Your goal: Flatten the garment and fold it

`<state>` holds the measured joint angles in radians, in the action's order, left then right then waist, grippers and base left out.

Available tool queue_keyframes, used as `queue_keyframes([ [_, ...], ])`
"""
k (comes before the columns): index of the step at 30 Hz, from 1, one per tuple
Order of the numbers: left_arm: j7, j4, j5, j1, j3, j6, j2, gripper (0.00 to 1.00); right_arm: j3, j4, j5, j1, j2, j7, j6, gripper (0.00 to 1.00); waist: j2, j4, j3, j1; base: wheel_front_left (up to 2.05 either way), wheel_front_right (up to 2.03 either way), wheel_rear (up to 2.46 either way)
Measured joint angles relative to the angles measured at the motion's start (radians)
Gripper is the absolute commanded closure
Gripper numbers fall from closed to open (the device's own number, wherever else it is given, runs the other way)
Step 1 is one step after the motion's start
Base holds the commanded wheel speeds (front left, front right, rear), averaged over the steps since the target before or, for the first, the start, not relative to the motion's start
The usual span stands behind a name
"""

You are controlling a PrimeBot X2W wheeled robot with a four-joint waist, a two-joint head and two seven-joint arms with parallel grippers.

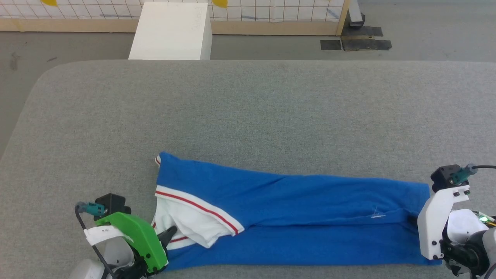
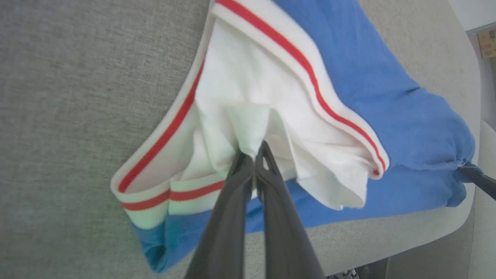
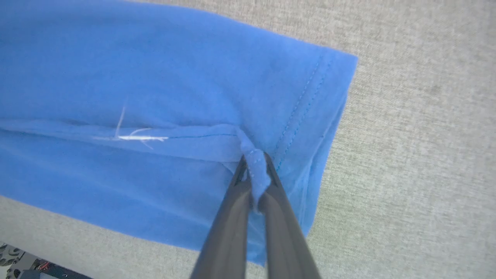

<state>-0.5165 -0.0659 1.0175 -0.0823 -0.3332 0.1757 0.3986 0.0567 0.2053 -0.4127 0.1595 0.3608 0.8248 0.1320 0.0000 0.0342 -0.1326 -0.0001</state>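
The garment [image 1: 302,209] lies as a long band along the tabletop's [image 1: 248,108] near edge. At one end the left gripper [image 2: 254,155] pinches white sleeve cloth, and at the other the right gripper [image 3: 254,164] clamps a blue fold. Looks like the lengthwise fold is in hand. Next, both ends need to travel together, cloth taut.

Bright blue garment [image 1: 302,209]; white sleeve [image 1: 193,223] with red-striped trim at its 9 o'clock end. Speckled grey table [image 1: 248,108]. White box [image 1: 172,31] at 12 o'clock.

Place: a robot test lab, I'd say.
My worktop [image 1: 248,108]: grey, fabric-covered.
Beyond it: gridded panel [image 1: 271,9], white box [image 1: 170,33], dark floor patches [image 1: 354,40].
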Motion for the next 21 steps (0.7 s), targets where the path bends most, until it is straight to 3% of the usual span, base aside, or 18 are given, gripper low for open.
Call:
queue_keyframes([
  [1, 0.006, -0.007, 0.0, -0.001, 0.002, -0.001, 0.0, 0.0, 0.0, 0.004, 0.0, 0.0, -0.002, -0.007, 0.0, 0.58, 0.0, -0.001, 0.001, 0.0, 0.0, 0.0, 0.0],
  [2, 0.007, -0.012, 0.001, -0.001, 0.003, -0.003, 0.0, 0.0, 0.001, 0.006, 0.0, 0.0, -0.003, -0.011, 0.0, 0.0, 0.0, -0.001, 0.004, 0.0, 0.0, 0.0, 0.0],
  [7, -0.019, 0.018, -0.004, -0.002, 0.007, 0.003, 0.037, 0.0, -0.013, 0.002, -0.012, 0.0, 0.002, -0.025, 0.0, 0.0, 0.0, -0.005, 0.03, 0.0, 0.0, 0.0, 0.0],
  [15, -0.063, 0.173, -0.006, -0.02, 0.073, 0.058, 0.124, 0.0, -0.085, -0.114, -0.06, -0.02, 0.04, 0.006, 0.0, 0.0, 0.0, -0.009, 0.089, 0.0, 0.0, 0.0, 0.0],
  [17, -0.029, 0.204, -0.013, -0.03, 0.102, 0.06, 0.13, 0.0, -0.122, -0.143, -0.071, -0.023, 0.043, 0.011, 0.0, 0.0, 0.0, -0.01, 0.099, 0.0, 0.0, 0.0, 0.0],
  [21, 0.136, 0.244, -0.082, -0.058, 0.149, 0.0, 0.133, 0.0, -0.192, -0.18, -0.076, -0.031, 0.046, 0.02, 0.0, 0.0, 0.0, -0.014, 0.103, 0.0, 0.0, 0.0, 0.0],
])
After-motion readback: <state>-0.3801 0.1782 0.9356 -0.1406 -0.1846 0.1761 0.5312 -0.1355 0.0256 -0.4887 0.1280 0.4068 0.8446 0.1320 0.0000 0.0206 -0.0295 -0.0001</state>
